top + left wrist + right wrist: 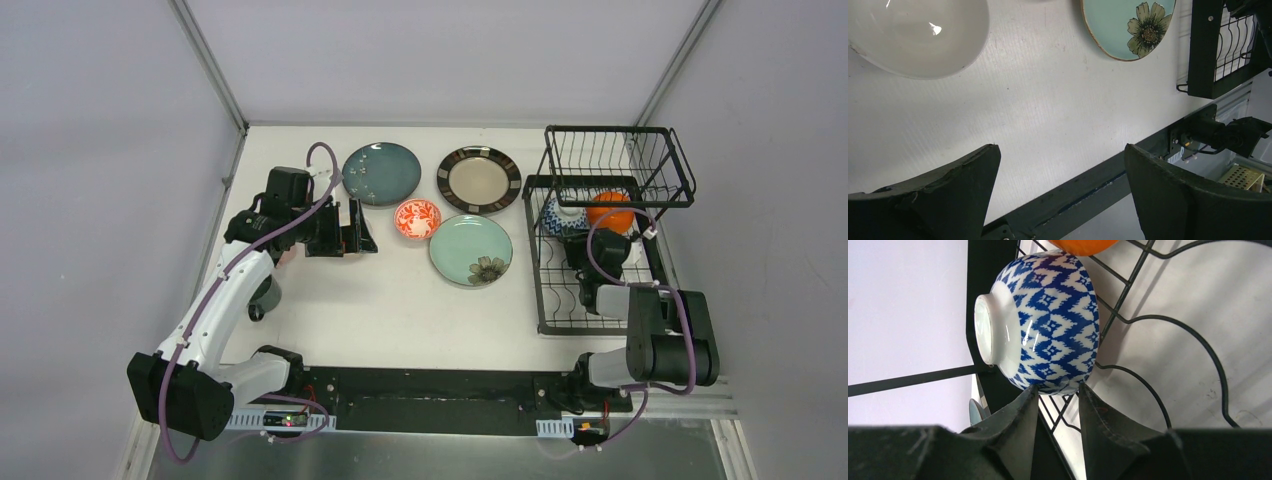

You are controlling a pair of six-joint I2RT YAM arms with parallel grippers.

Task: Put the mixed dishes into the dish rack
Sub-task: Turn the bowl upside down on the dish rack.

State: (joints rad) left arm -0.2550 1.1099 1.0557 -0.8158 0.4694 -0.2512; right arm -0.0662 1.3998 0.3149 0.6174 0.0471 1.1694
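- Well left of the dish rack, the left gripper hangs splayed and empty, seemingly poised for the white bowl, which is half cropped.
- Nearer the rack, the mint plate lies flat.
- Inside the rack, the right gripper straddles the blue-patterned bowl at its rim, seemingly steadying it on edge; clamped or not, I cannot tell.

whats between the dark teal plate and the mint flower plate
A red-patterned bowl sits between the dark teal plate and the mint flower plate, in the top view.

The left arm and right arm have white links, black joints and looping purple cables.
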